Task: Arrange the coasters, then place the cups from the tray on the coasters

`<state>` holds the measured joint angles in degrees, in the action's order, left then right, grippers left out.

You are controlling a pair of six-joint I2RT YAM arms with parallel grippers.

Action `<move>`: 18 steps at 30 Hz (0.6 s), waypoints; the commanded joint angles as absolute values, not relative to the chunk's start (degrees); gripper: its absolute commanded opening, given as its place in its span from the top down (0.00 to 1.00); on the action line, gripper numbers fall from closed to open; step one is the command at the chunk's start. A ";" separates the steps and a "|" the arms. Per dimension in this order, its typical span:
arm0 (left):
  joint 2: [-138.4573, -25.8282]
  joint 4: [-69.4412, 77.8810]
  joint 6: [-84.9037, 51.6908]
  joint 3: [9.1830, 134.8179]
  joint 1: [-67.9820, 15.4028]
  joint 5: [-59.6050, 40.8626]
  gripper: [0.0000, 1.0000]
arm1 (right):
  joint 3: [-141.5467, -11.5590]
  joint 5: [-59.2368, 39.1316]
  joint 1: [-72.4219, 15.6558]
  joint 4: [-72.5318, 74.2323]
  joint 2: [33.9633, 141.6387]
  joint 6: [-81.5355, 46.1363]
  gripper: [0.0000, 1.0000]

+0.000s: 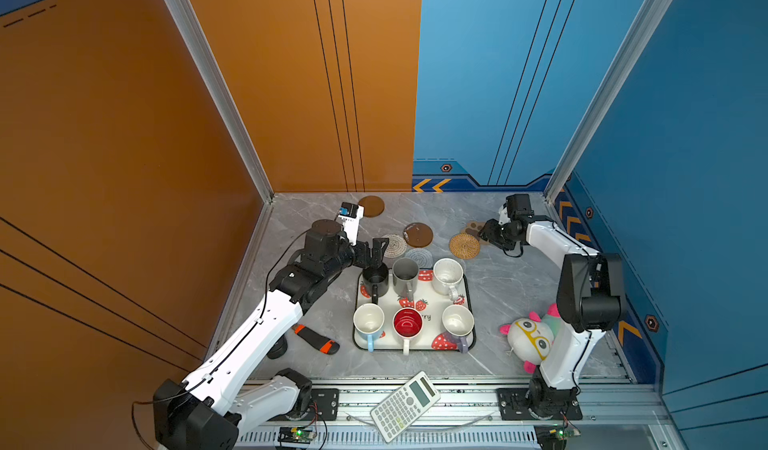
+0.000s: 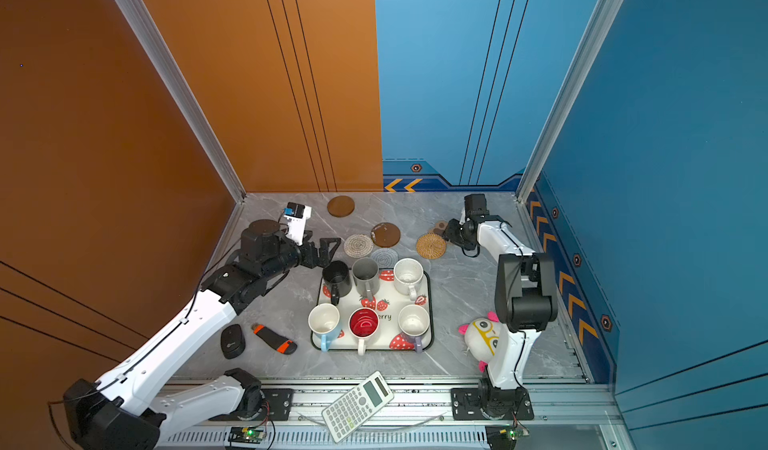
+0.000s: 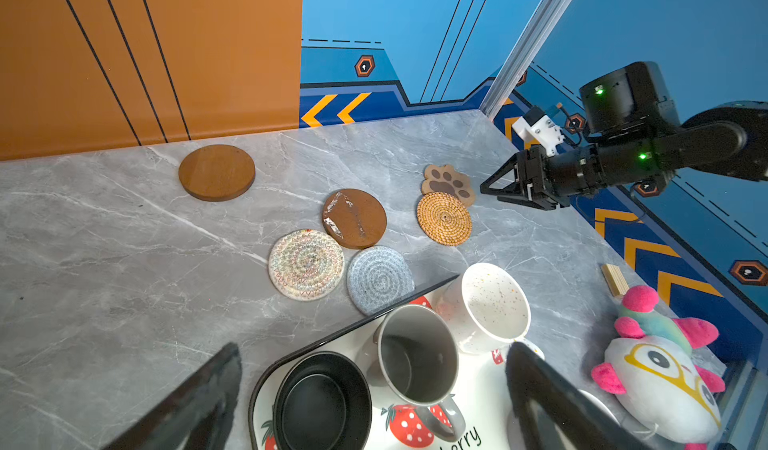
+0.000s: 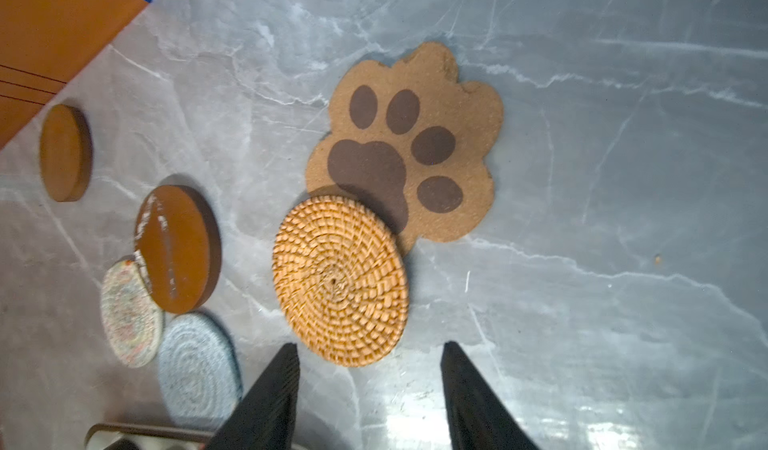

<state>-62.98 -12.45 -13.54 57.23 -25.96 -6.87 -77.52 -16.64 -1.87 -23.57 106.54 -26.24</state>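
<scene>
Coasters (image 1: pixel 417 234) lie scattered behind the tray (image 1: pixel 432 304) of six cups (image 1: pixel 406 323) in both top views, a plush toy (image 1: pixel 530 340) beside it. In the left wrist view the left gripper (image 3: pixel 374 346) gapes wide near the black cup (image 3: pixel 322 398). In the right wrist view the right gripper (image 4: pixel 370 345) stands parted and empty near the tan coaster (image 4: pixel 340 282), which overlaps the paw coaster (image 4: pixel 415 136).
</scene>
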 commanded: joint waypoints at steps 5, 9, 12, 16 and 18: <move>-61.87 -13.12 -13.36 58.10 -26.72 -6.24 0.00 | -72.72 -22.24 -1.85 -19.25 107.78 -28.84 0.36; -61.70 -13.14 -13.12 58.10 -26.81 -5.93 0.00 | -71.86 -24.23 -1.78 -16.81 110.08 -30.18 0.39; -61.54 -13.28 -13.01 58.10 -26.81 -5.63 0.00 | -71.80 -25.31 -1.59 -15.21 111.88 -31.03 0.39; -61.75 -13.53 -13.19 58.27 -26.89 -5.56 0.00 | -71.90 -26.25 -0.84 -13.65 114.09 -32.09 0.38; -61.60 -13.62 -13.18 58.27 -27.06 -5.54 0.00 | -71.62 -26.52 -0.57 -13.00 114.75 -32.32 0.38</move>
<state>-62.83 -12.56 -13.50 57.23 -26.33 -6.44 -72.44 -25.34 -1.39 -14.92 113.56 -30.85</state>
